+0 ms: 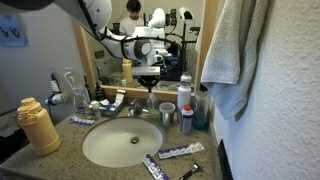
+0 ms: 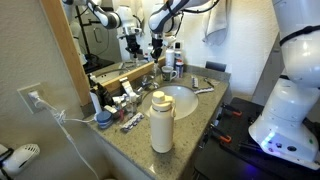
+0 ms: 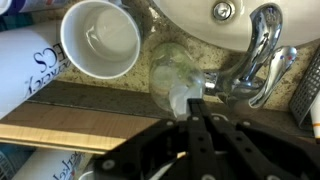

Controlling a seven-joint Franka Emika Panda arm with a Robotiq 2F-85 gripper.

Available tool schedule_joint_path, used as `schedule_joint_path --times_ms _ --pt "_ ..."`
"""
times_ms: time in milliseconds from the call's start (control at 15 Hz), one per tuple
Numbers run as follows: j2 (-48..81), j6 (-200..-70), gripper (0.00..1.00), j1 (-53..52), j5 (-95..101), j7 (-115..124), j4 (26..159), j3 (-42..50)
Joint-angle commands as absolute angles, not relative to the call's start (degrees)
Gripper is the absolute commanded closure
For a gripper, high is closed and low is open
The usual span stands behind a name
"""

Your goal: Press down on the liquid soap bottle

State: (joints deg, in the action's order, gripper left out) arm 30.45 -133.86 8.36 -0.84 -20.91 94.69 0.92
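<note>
Because the soap bottle (image 3: 172, 80) looks like a clear, thin-walled plastic container with a spring pump on top, treat it as light, easily tipped and probably slick; its fill level cannot be read. It stands at the back edge of the counter (image 1: 68, 160), under the mirror, between the white cup (image 3: 100, 40) and the faucet (image 3: 255, 55), behind the sink (image 1: 105, 145). The gripper (image 3: 196, 103) hangs directly over it, fingers drawn together with nothing between them and tips at or just above the pump head. Contact cannot be confirmed in the wrist view. No grasp should be needed: set the closed fingertips on the flat top of the pump head, centred over the stem, and push straight down. An off-centre load would likely tilt the bottle toward the cup or slide off the nozzle. The body would probably yield if squeezed, so leave the sides alone.
</note>
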Motion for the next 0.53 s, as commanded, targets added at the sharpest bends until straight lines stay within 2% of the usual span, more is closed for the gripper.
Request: schedule_joint_path --times_ms 0,467 --pt "30.1 -136.8 1.0 7.8 0.0 -18.6 100.3 1.0" --pt "30.3 -139.1 1.0 8.4 -0.3 -18.0 100.3 1.3"
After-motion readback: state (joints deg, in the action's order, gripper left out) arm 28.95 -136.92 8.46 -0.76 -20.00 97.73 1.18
